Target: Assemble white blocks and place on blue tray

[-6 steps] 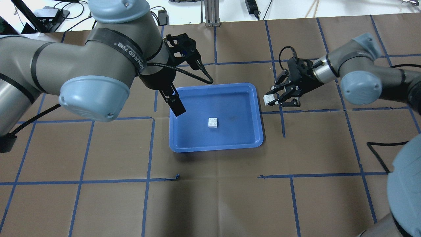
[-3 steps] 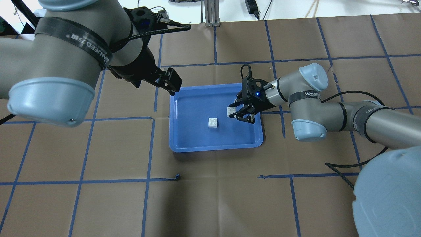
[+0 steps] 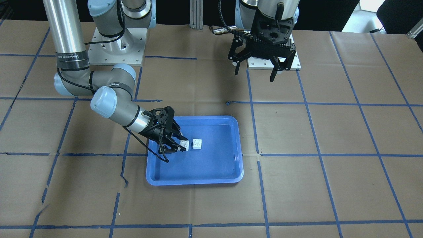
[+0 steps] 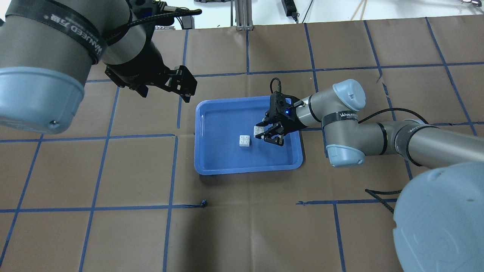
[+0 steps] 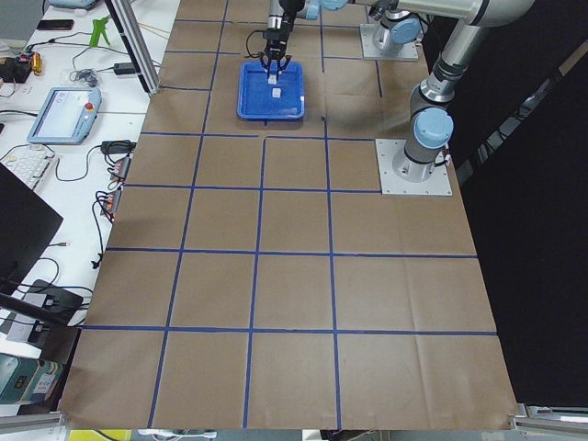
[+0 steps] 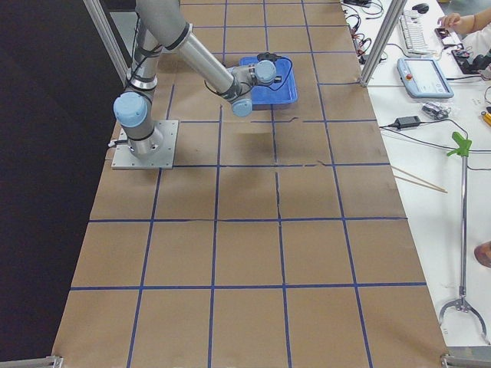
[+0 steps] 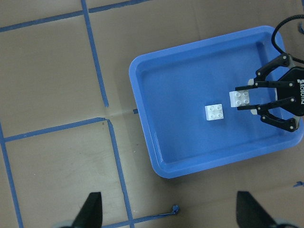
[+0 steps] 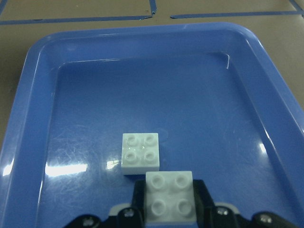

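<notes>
The blue tray [image 4: 219, 155] lies mid-table. One white block [image 4: 244, 140] sits studs up on its floor. My right gripper [image 4: 264, 133] is shut on the second white block [image 4: 258, 130] and holds it studs up just above the tray floor, right beside the first and apart from it. The right wrist view shows the held block [image 8: 169, 197] in front of the lying block [image 8: 140, 153]. My left gripper [image 4: 185, 85] is open and empty, raised behind the tray's left corner. Its fingers [image 7: 92, 209] stand wide apart in the left wrist view.
Brown paper with a blue tape grid covers the table [image 4: 264, 226]. A black cable [image 4: 382, 198] hangs from my right arm above the paper. A loose curl of tape [image 4: 204, 203] lies in front of the tray.
My right gripper has carried its white block from right of the tray to over the tray, beside the lying block. My left arm has drawn back and up from the tray's left rim.
</notes>
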You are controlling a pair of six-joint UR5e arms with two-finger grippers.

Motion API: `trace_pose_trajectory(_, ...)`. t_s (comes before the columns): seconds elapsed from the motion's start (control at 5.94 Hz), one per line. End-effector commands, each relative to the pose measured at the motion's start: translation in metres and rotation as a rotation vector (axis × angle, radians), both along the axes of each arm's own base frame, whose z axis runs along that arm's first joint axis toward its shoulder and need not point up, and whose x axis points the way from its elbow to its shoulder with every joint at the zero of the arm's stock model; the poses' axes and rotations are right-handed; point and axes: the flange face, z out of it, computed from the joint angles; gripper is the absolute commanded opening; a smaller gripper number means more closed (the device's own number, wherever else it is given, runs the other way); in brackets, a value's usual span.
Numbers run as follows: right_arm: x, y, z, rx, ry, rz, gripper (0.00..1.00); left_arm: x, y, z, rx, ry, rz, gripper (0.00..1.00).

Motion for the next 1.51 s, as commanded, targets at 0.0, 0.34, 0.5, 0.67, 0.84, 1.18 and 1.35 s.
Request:
trace_pose_trajectory(0.0,0.01,0.005,-0.008,0.012,0.009,0.017,0.34,0.002,0.0,0.0,0.004,0.002,0.001,0.99)
trace_pose_trajectory(0.34,0.012,0.006,-0.013,0.021,0.011,0.022,0.34,0.002,0.0,0.0,0.001,0.003,0.003,0.99)
trace_pose_trajectory(0.5,0.013,0.007,-0.014,0.022,0.016,0.024,0.34,0.002,0.0,0.0,0.001,0.001,0.003,0.99)
trace_pose_trajectory(0.67,0.013,0.008,-0.015,0.027,0.016,0.024,0.34,0.002,0.0,0.0,0.001,0.001,0.004,0.99)
trace_pose_trajectory(0.84,0.013,0.015,-0.021,0.042,0.017,0.024,0.36,0.002,0.0,0.0,-0.002,0.002,0.003,0.99)
trace_pose_trajectory(1.18,0.013,0.016,-0.02,0.033,0.012,0.025,0.36,0.002,0.0,0.001,-0.005,0.002,0.003,0.99)
trace_pose_trajectory(1.35,0.014,0.015,-0.018,0.02,0.008,0.027,0.36,0.002,-0.001,0.0,-0.004,0.002,0.003,0.99)
